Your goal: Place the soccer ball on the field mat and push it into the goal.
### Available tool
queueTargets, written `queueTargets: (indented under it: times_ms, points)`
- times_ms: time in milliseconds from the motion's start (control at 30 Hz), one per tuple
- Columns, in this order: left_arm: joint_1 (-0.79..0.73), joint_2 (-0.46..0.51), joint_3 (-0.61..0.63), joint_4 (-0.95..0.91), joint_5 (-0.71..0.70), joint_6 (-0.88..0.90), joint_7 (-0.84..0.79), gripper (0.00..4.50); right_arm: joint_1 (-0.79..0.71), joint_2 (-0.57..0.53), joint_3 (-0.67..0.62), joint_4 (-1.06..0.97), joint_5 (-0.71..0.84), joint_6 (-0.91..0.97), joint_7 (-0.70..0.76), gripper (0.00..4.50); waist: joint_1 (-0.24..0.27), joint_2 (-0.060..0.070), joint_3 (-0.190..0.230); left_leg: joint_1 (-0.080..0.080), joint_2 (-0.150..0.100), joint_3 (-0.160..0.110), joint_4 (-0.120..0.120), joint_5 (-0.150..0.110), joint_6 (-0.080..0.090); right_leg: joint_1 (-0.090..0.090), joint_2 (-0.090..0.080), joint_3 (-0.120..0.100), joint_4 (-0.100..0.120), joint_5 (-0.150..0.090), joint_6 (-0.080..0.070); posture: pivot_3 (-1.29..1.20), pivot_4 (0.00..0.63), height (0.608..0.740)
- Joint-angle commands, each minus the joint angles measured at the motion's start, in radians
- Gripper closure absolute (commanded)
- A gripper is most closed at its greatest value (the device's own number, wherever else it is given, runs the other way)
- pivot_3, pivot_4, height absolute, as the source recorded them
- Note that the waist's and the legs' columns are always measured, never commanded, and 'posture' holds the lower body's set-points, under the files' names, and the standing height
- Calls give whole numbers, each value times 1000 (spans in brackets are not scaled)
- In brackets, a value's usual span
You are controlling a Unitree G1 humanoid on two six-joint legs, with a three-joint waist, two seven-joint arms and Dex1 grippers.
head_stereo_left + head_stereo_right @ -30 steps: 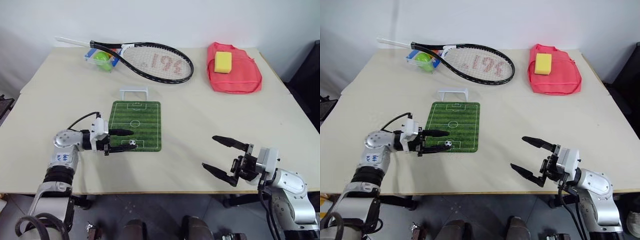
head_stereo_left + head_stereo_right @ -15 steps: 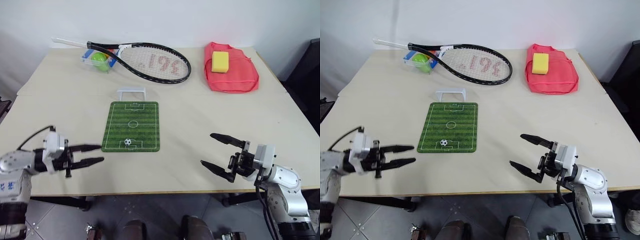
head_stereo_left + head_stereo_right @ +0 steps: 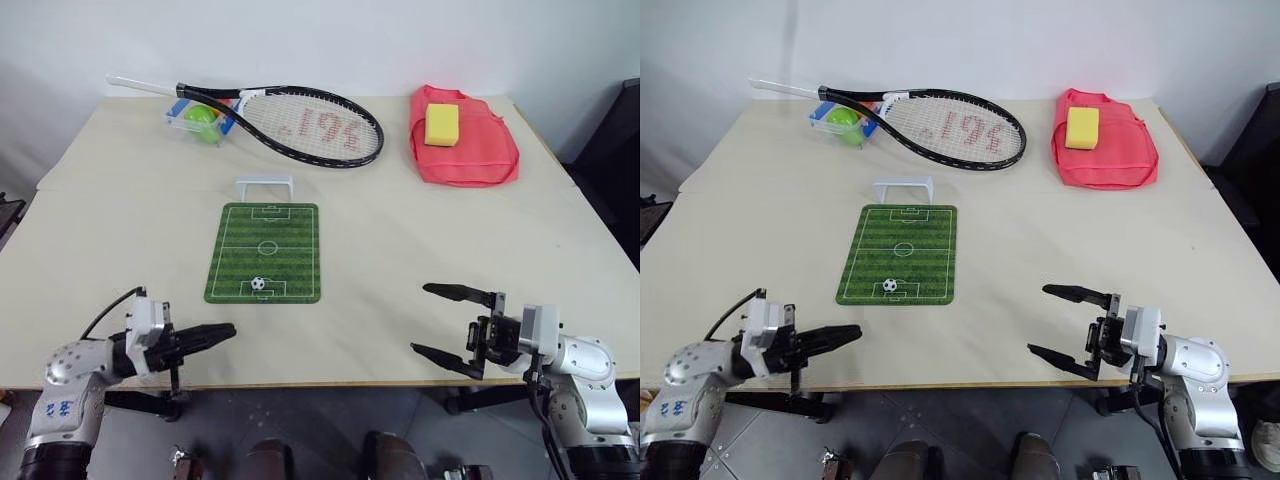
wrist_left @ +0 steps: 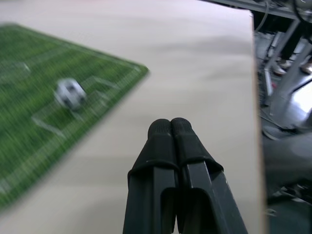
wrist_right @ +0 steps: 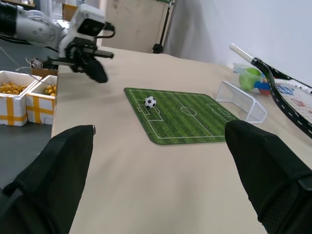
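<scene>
The soccer ball [image 3: 259,284], tiny and white with black patches, rests on the near end of the field mat [image 3: 265,250], inside the near penalty box. The white goal [image 3: 265,186] stands just past the mat's far end. My left gripper [image 3: 224,330] is shut and empty, hovering near the table's front edge, short of the mat's near left corner. In the left wrist view the ball [image 4: 70,93] lies ahead of the closed fingers [image 4: 170,134]. My right gripper [image 3: 435,320] stands open and empty at the front right, well clear of the mat.
At the back left a tennis racket [image 3: 300,120] lies beside a clear box with a green-yellow tennis ball [image 3: 205,120]. A red cloth bag [image 3: 465,150] with a yellow sponge [image 3: 441,124] sits at the back right. Bare tabletop [image 3: 400,240] surrounds the mat.
My left gripper let go of the ball on the mat, drew back toward the table's front edge and shut. The right gripper has hardly moved. The camera shifted slightly.
</scene>
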Motion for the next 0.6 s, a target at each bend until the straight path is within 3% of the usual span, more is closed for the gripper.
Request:
queueTargets:
  times_ms: [33,600]
  points:
    - [-75,-16,-54,58,45,-17,13,4462,4,5,-8,1,3,-5,-12,0,-1,0,0,0,0,0,0,0,0,0,0,0,0,0,0,0,150,740]
    - [-444,-88,-147,569,199,-202,12,4462,68,25,2,-68,-63,-8,-142,0,0,0,0,0,0,1,1,0,0,0,0,0,0,0,0,0,150,740]
